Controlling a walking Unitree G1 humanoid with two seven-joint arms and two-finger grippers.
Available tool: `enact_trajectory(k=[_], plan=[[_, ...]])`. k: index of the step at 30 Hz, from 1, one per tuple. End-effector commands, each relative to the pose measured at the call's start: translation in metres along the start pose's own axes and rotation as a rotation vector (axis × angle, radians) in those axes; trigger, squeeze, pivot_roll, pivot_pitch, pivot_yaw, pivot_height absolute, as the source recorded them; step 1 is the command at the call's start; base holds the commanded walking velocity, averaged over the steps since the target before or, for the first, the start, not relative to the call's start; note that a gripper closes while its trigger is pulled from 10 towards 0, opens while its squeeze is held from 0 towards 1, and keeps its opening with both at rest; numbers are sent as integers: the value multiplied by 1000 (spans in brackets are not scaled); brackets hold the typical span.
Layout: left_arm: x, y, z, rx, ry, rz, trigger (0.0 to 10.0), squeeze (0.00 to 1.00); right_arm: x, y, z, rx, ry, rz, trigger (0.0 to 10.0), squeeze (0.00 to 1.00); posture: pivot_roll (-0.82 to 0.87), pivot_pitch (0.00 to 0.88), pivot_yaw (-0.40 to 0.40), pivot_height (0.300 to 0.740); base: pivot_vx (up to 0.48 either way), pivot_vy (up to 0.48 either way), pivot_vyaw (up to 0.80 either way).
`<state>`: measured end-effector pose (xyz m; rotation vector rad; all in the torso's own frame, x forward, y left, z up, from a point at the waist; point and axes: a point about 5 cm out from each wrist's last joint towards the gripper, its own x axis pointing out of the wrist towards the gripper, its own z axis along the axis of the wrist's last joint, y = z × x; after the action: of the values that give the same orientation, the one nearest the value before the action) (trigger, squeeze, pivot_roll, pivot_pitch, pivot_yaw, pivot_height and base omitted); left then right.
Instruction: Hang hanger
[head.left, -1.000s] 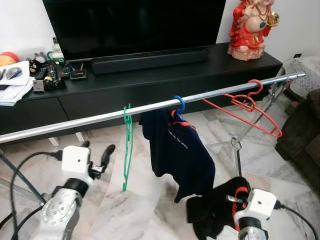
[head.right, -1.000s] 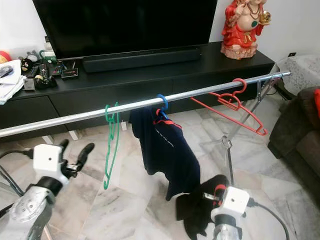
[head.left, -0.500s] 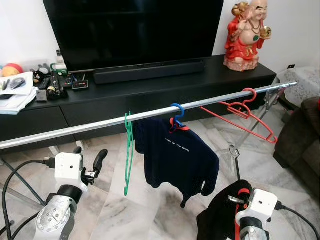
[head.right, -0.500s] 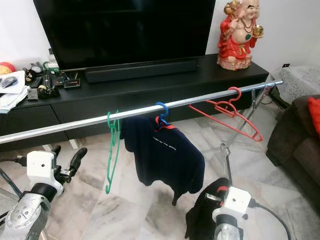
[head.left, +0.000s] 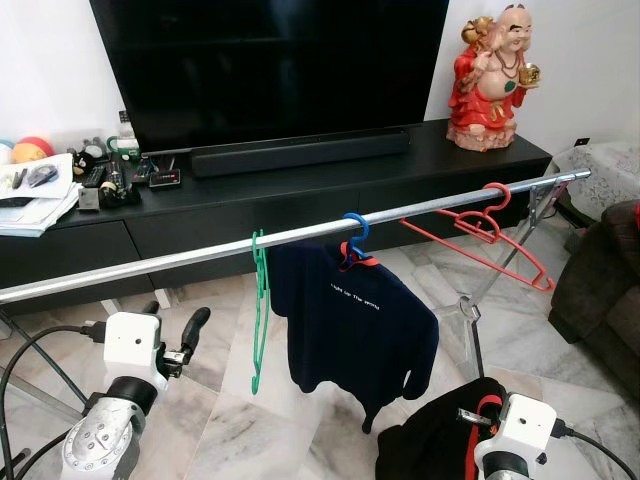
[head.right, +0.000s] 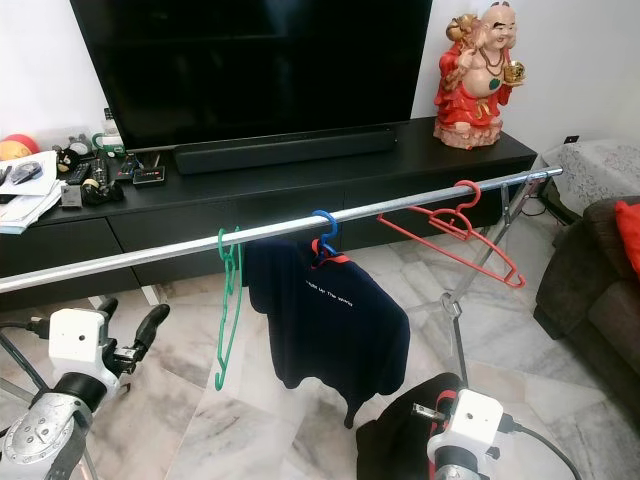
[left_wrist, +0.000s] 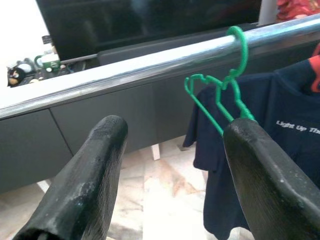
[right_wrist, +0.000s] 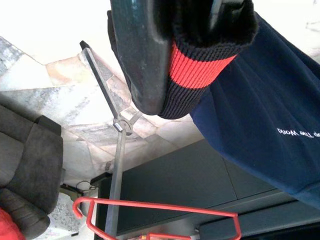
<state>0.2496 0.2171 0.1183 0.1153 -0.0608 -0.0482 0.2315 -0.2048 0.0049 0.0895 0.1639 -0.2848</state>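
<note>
Green hanger (head.left: 258, 312), blue hanger (head.left: 354, 232) under navy shirt (head.left: 352, 330), red hanger (head.left: 487, 233), silver rail (head.left: 170, 260).

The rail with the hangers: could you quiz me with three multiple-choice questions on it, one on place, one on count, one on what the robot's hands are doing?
1. Where does the navy shirt hang?
A. On the blue hanger, mid-rail
B. On the green hanger
C. On the red hangers

2. How many hangers on the rail carry clothing?
A. None
B. One
C. Three

3. What is the right gripper doing?
A. Open and empty
B. Shut on a black garment with a red stripe
C. Holding the green hanger

Answers: 1 A, its collar sits under the blue hook. 2 B, the green and red ones are bare. 3 B, the fingers clamp the fabric; the left gripper is open.
</note>
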Motion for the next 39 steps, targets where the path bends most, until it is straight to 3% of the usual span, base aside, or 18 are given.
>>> enact_trajectory(k=[1,12,34,39], plan=[[0,-2,2,9,-6,-20,10000,0,2,4,6,1,-22,12,10000,0,7,2,44,740,0,0,0],[0,-12,3,4,-4,-66,10000,0,8,6,10,-4,-25,29,10000,0,24,41,33,740,0,0,0],[-2,-28,5,21,6,-184,10000,0,16,18,13,3,-22,60,10000,0,39,63,30,740,262,0,0],[-3,-34,5,34,25,-253,10000,0,17,19,13,0,-18,68,10000,0,46,71,23,740,55,0,0]])
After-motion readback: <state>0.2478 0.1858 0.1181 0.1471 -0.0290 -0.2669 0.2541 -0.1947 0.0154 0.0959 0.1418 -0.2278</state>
